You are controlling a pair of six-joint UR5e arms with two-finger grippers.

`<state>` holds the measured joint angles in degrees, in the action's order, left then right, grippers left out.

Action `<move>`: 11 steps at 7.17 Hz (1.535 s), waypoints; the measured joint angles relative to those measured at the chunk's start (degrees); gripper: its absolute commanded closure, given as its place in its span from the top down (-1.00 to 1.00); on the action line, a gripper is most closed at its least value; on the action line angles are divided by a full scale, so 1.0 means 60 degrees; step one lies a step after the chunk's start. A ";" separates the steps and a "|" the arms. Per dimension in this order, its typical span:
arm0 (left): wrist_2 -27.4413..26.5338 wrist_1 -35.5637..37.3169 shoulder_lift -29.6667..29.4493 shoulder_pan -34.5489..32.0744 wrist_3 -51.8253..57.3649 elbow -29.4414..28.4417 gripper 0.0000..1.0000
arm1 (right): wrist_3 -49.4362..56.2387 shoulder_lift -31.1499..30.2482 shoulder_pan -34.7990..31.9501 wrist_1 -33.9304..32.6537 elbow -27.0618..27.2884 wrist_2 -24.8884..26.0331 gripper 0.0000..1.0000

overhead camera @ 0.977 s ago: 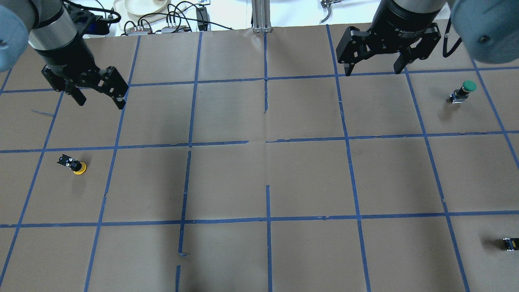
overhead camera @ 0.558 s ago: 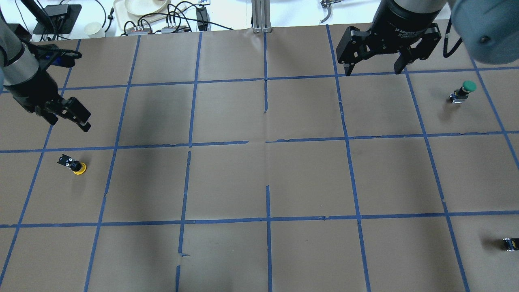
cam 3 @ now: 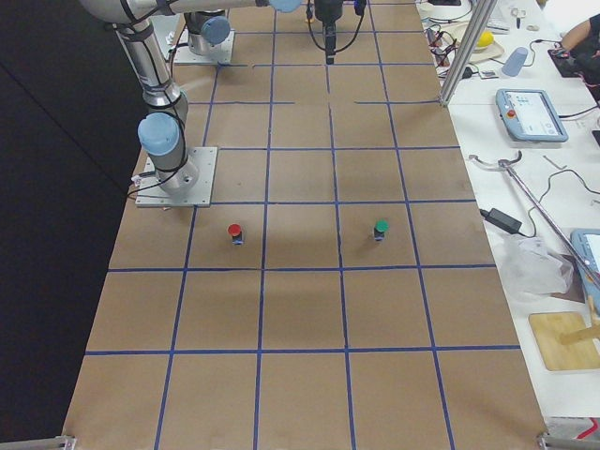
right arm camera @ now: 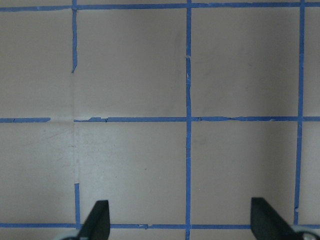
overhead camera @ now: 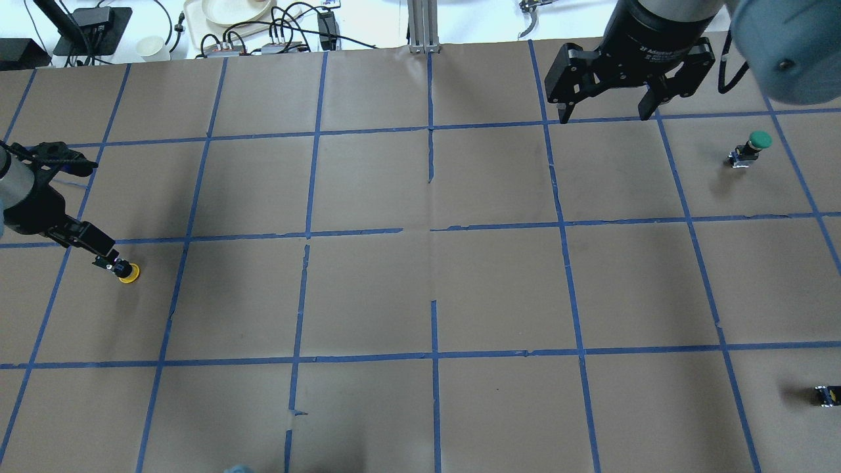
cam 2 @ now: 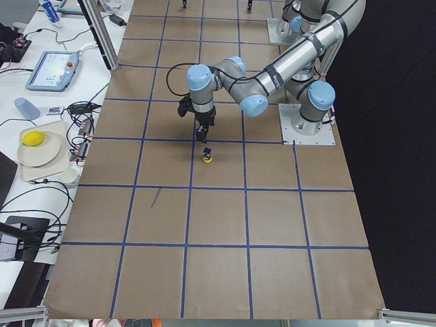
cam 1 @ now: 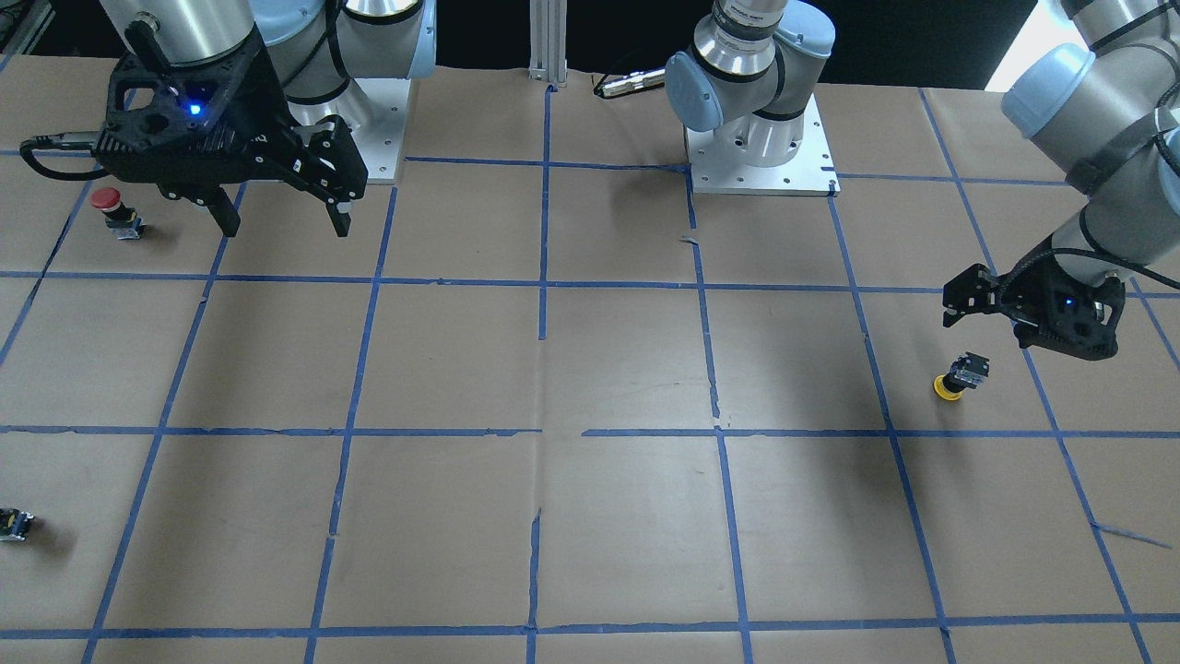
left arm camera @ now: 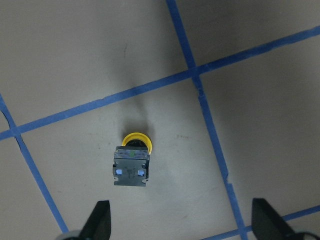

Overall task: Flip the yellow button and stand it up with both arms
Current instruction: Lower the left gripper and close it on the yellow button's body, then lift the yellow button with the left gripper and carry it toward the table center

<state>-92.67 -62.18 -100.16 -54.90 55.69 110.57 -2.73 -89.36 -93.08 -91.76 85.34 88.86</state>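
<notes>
Brown paper taped into a blue grid covers the table (overhead camera: 499,289). Closest in, my left gripper (left arm camera: 182,222) hangs with its fingers spread wide. The yellow button (left arm camera: 131,162) lies just beyond them toward 11 o'clock in the wrist view, untouched. A second ago this gripper was high over the square at the table's 10 o'clock. It has since swung down and outward to the 9 o'clock edge, right over the button. The button itself has not moved. It leans cap-down: the round yellow cap rests on the paper and the short black body rises from it. The grey block base tips up toward my wrist camera, showing two small bluish spots. Further off, at 1 o'clock in the overhead view, my right gripper (overhead camera: 604,115) holds its old place, fingers spread over bare paper. A green-capped button (overhead camera: 749,150) stands beyond it at 2 o'clock.
</notes>
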 measured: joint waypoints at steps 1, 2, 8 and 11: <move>0.0333 0.0508 -0.0194 0.0260 0.0538 0.0218 0.97 | 0.0001 -0.0001 0.0000 -0.0004 0.0000 -0.0003 1.00; 0.0514 0.0808 -0.0308 0.0399 0.0882 0.0326 0.96 | 0.0001 0.0000 0.0000 -0.0010 0.0000 -0.0010 1.00; 0.0508 0.1454 -0.0920 0.0431 0.1444 0.0416 0.11 | -0.0040 0.0025 0.0000 -0.0015 0.0006 -0.0021 1.00; 0.0506 0.1362 -0.0941 0.0393 0.1429 0.0398 -0.86 | -0.0055 0.0044 -0.0003 -0.0009 0.0000 -0.0015 1.00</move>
<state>-89.63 -54.00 -105.80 -52.54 64.26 112.95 -3.06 -89.10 -93.09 -91.81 85.34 88.77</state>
